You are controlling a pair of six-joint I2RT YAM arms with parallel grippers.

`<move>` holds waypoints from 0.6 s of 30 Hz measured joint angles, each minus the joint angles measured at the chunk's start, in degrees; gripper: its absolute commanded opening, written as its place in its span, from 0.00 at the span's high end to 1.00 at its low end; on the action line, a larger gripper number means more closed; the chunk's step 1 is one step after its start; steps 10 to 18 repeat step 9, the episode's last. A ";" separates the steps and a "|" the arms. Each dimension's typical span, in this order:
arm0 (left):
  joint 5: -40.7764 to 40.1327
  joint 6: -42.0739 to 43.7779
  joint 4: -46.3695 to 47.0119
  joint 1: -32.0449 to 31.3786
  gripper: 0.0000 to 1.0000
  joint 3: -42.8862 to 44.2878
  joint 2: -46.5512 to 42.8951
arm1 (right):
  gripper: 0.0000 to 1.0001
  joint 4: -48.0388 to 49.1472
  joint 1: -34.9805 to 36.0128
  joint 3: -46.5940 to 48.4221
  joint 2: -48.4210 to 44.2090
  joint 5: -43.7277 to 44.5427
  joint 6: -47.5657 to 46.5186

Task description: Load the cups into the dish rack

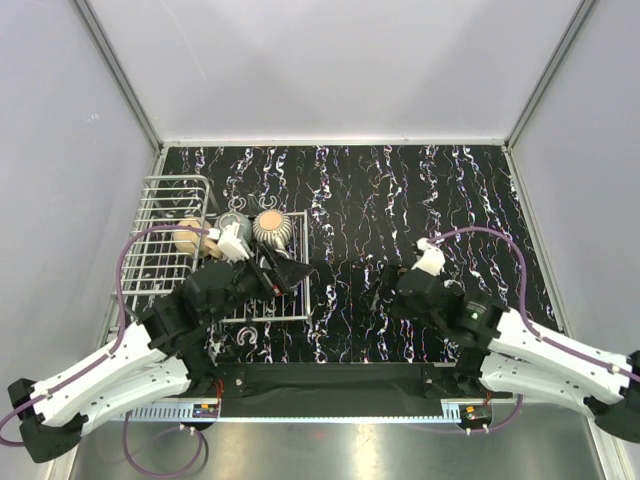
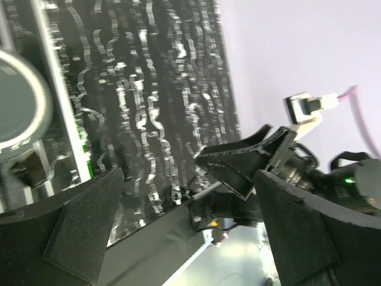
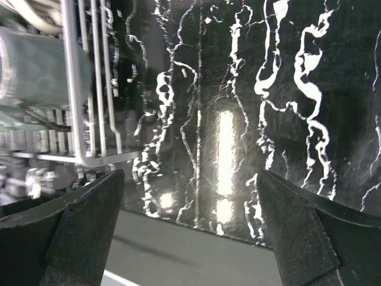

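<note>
The white wire dish rack (image 1: pixel 165 205) stands at the far left of the table. In it sit a peach-tan cup (image 1: pixel 187 238), a grey-teal cup (image 1: pixel 232 225) and a ribbed grey-beige cup (image 1: pixel 271 226). My left gripper (image 1: pixel 285 272) is open and empty, over the rack's flat grid just in front of the cups. In the left wrist view (image 2: pixel 190 238) it holds nothing, and a grey-teal cup (image 2: pixel 12 107) shows at the left edge. My right gripper (image 1: pixel 383 285) is open and empty over the table's middle; the right wrist view (image 3: pixel 190 238) shows the rack (image 3: pixel 89 119) and a cup (image 3: pixel 41 68). A mint green cup is in view.
The table top (image 1: pixel 440 200) is black with white marbling, enclosed by pale walls. A dark strip (image 1: pixel 330 378) runs along the near edge between the arm bases. My right arm's gripper (image 2: pixel 250 161) shows in the left wrist view.
</note>
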 measured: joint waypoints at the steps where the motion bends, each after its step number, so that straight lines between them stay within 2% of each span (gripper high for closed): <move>1: 0.46 0.02 1.09 0.00 0.01 -0.17 0.02 | 0.00 -0.44 -0.13 -0.63 -1.79 -0.52 0.83; 9: 2.67 0.81 9.20 0.00 0.01 -2.80 -2.51 | 0.00 -0.13 -0.37 -1.75 -5.70 -3.52 2.56; 18: 2.67 0.81 9.20 0.00 0.01 -2.80 -2.51 | 0.00 -0.13 -0.37 -1.75 -5.70 -3.52 2.56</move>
